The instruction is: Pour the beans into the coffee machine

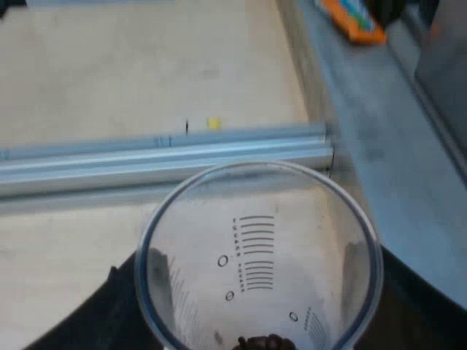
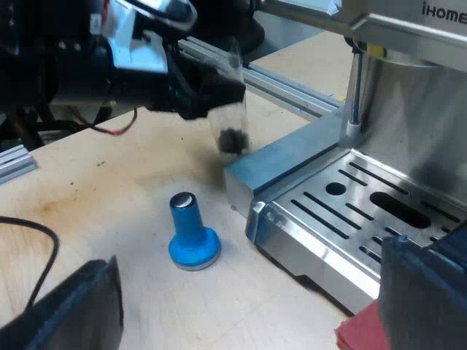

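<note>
My left gripper (image 1: 259,313) is shut on a clear measuring glass (image 1: 255,248) with printed scale marks, one black finger on each side of it. A small heap of dark coffee beans (image 1: 264,343) lies at the glass's bottom. The right wrist view shows the same glass (image 2: 232,109), upright and raised above the wooden table, held by the left gripper (image 2: 211,91) near the corner of the espresso machine's (image 2: 408,95) base. My right gripper (image 2: 248,281) is open with nothing between its fingers, low over the table by the machine's drip tray (image 2: 350,211).
A blue tamper (image 2: 191,233) stands upright on the table in front of the raised glass. An aluminium rail (image 1: 168,157) crosses the table beyond the glass. A grey metal block (image 2: 281,164) adjoins the drip tray. An orange object (image 1: 352,18) lies beside the machine.
</note>
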{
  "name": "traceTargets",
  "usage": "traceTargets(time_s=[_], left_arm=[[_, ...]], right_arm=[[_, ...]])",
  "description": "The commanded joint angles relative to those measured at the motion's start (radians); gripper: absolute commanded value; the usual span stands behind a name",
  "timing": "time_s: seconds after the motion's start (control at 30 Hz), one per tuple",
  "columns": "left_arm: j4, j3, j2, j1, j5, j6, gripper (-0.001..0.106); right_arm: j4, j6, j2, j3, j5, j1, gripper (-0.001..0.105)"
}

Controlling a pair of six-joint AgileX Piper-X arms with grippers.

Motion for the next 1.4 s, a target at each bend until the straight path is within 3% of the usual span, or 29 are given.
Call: traceTargets(time_s=[0.03, 0.17, 0.33, 0.57, 0.8, 1.03, 1.4], left_arm=[[0.064, -0.011, -0.076, -0.004, 0.025, -0.002, 0.013], [0.239, -0.011, -0.21, -0.004, 0.087, -0.002, 0.013], [0.49, -0.041, -0.358, -0.004, 0.087, 0.003, 0.013], [0.793, -0.162, -0.5, -0.004, 0.059, 0.075, 0.013], [0.94, -0.286, -0.583, -0.004, 0.042, 0.092, 0.013], [1.183, -0.447, -0.613, -0.004, 0.04, 0.104, 0.013], [1.384, -0.703, -0.613, -0.004, 0.04, 0.104, 0.013]], right_arm=[[0.0, 0.001, -0.001, -0.003, 0.018, 0.001, 0.073], [0.0, 0.001, -0.001, -0.003, 0.032, 0.001, 0.073], [0.0, 0.001, -0.001, -0.003, 0.059, 0.001, 0.073], [0.0, 0.001, -0.001, -0.003, 0.15, 0.001, 0.073], [-0.005, 0.001, -0.003, -0.013, 0.15, 0.001, 0.073], [0.0, -0.008, -0.003, -0.063, 0.15, 0.001, 0.073], [0.0, -0.12, -0.003, -0.192, 0.199, 0.001, 0.073]])
